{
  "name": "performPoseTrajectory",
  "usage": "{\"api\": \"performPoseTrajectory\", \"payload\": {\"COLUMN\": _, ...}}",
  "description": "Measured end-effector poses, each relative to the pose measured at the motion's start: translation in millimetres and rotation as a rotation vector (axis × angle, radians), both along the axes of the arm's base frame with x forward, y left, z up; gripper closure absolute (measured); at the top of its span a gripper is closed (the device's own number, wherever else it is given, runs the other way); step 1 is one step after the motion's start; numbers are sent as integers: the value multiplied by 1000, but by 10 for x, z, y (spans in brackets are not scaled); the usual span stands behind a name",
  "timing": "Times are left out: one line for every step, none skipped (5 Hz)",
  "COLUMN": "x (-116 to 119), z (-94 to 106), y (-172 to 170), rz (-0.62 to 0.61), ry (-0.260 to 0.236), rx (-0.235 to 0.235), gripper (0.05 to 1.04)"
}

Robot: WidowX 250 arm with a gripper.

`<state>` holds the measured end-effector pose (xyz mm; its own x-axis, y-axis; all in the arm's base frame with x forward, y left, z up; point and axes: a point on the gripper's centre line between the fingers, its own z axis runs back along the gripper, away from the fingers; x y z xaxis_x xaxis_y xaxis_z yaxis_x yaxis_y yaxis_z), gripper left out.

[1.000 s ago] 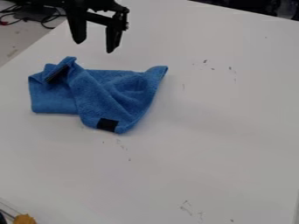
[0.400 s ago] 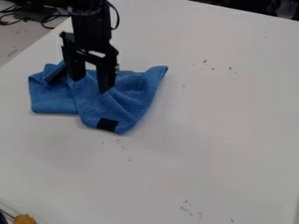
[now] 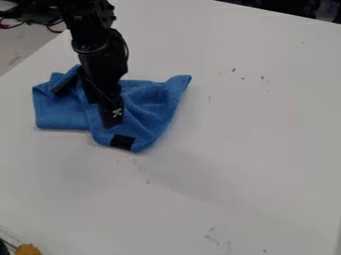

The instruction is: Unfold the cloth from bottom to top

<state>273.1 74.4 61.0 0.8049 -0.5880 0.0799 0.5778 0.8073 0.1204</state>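
The black gripper hangs over the middle of the blue cloth, its wrist turned so that one fingertip is nearer the camera than the other. The two tips stand apart, so it is open, low over the fabric; whether they touch it I cannot tell. The blue cloth lies crumpled and folded at the upper left of the table. A black patch marks its lower corner, and a dark strip shows near its upper left fold.
The white table spreads to the right of and below the cloth, with small dark marks on it. Cables lie beyond its upper left edge. A yellow-orange object is at the bottom left corner.
From the top edge, the gripper has come down over the cloth, then farther toward its lower corner, and its wrist has turned. The cloth lies as before.
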Motion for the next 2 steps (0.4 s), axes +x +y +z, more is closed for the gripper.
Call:
{"api": "performPoseTrajectory", "payload": {"x": -108, "z": 7, "y": -68, "rz": -251, "ry": -55, "rx": 35, "gripper": 84}}
{"api": "performPoseTrajectory", "payload": {"x": -142, "z": -52, "y": -22, "rz": -379, "ry": 4, "rx": 70, "gripper": 84}}
